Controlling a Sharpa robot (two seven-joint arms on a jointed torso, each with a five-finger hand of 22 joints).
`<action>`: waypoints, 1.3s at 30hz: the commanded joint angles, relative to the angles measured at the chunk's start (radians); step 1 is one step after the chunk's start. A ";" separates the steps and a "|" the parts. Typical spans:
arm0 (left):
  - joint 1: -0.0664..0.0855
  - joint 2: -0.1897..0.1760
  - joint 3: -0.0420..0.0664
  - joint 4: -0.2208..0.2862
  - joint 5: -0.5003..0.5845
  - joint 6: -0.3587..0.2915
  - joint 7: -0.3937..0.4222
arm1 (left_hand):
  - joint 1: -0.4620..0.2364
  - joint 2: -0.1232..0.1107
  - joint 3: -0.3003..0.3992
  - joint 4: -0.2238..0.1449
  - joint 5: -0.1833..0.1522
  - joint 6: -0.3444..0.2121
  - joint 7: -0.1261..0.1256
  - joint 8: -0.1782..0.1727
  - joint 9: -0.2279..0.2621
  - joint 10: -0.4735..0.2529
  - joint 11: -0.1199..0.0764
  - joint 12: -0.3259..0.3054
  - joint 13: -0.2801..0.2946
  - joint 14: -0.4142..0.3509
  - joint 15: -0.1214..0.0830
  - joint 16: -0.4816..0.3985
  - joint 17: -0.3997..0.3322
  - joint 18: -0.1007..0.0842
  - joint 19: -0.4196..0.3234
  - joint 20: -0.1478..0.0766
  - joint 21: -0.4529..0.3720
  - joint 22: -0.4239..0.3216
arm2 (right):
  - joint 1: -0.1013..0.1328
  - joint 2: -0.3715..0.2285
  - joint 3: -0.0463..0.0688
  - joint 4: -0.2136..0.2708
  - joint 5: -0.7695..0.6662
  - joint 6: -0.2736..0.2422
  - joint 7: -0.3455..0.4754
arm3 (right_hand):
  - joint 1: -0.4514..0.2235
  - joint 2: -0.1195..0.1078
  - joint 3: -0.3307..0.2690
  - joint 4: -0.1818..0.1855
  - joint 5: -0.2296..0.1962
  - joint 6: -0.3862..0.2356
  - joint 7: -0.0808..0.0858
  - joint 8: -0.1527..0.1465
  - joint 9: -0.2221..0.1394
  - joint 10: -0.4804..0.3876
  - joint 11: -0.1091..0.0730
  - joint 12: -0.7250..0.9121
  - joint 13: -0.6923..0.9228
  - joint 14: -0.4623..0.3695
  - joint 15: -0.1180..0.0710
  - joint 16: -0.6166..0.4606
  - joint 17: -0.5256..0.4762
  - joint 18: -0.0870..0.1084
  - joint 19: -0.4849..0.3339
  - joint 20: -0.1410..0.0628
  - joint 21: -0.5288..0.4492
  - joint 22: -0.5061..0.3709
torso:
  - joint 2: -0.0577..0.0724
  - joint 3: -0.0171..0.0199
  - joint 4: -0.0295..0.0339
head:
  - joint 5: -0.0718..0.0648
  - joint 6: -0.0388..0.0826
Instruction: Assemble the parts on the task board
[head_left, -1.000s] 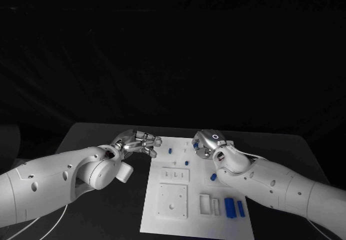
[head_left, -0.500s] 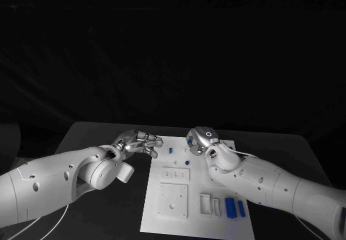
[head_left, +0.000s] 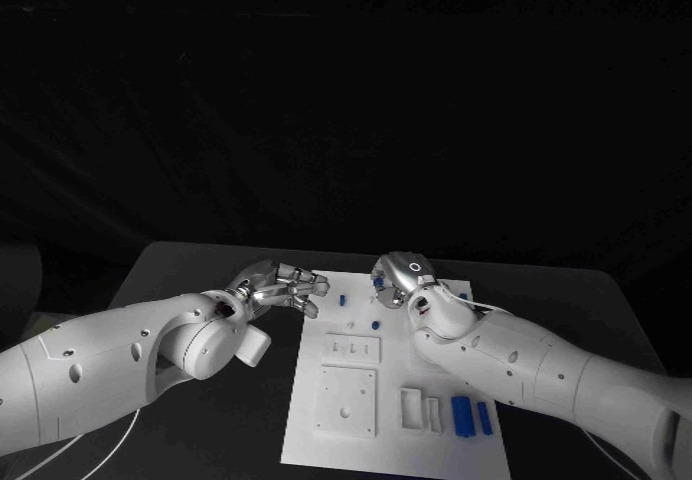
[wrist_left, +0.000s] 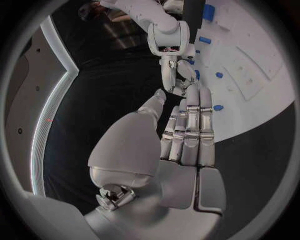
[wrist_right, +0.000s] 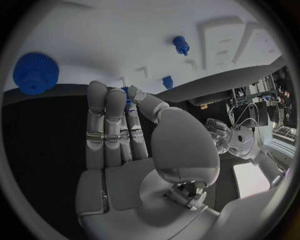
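- Centrally on black worktop (head_left: 188, 265): white task board (head_left: 325, 425), blue parts (head_left: 460, 414) near its right edge.
- Right hand (head_left: 400, 281) at board's far edge, pinching small blue part (wrist_right: 127, 95).
- Left hand (head_left: 281, 284) beside board's far left corner, fingers together, holding nothing.

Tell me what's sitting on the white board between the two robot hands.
In the head view, two small blue pegs stand on the white board between the left robot hand and the right robot hand.
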 joint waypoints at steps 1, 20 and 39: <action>0.001 0.004 0.001 0.002 -0.005 0.020 0.001 | -0.001 0.008 -0.001 -0.006 0.003 -0.006 0.003 -0.003 -0.001 -0.006 0.000 -0.003 -0.001 -0.001 -0.002 0.006 0.001 0.013 0.001 0.001 0.004 0.001 | 0.001 0.006 0.000 -0.011 -0.003 0.000 0.015 | -0.002 0.005 0.004 0.000 0.003 0.005 -0.001 0.001 0.001 0.049 -0.043 0.002 0.005 0.004 -0.004 -0.005 0.001 0.014 0.011 0.001 -0.016 0.014 | 0.005 -0.0022 0.0025 | 0.000 0.002; 0.001 0.013 0.001 -0.003 -0.006 0.024 0.000 | -0.001 0.008 -0.001 -0.006 0.003 -0.006 0.003 -0.003 -0.001 -0.006 0.000 -0.003 -0.001 -0.001 -0.002 0.006 0.001 0.013 0.001 0.001 0.004 0.001 | 0.003 0.028 0.000 -0.058 0.018 0.019 0.037 | -0.004 0.005 0.006 0.000 0.004 0.002 0.000 0.001 0.002 0.047 -0.042 0.002 0.006 0.003 -0.002 -0.005 -0.002 0.015 0.016 0.003 -0.034 0.034 | 0.017 -0.0076 0.0079 | -0.005 0.001; 0.002 0.014 0.002 -0.005 -0.006 0.027 -0.004 | -0.003 0.009 -0.002 -0.008 0.003 -0.007 0.003 -0.003 0.000 -0.008 0.001 -0.003 -0.001 -0.006 -0.002 0.013 0.003 0.014 -0.003 0.001 0.013 0.002 | 0.008 0.032 0.000 -0.070 0.055 0.024 0.023 | -0.050 -0.061 -0.009 0.019 0.005 -0.130 0.031 -0.001 -0.008 -0.111 0.003 0.000 0.002 0.003 0.028 -0.005 -0.006 0.030 0.025 0.029 -0.063 0.038 | 0.017 -0.0073 0.0032 | 0.002 0.002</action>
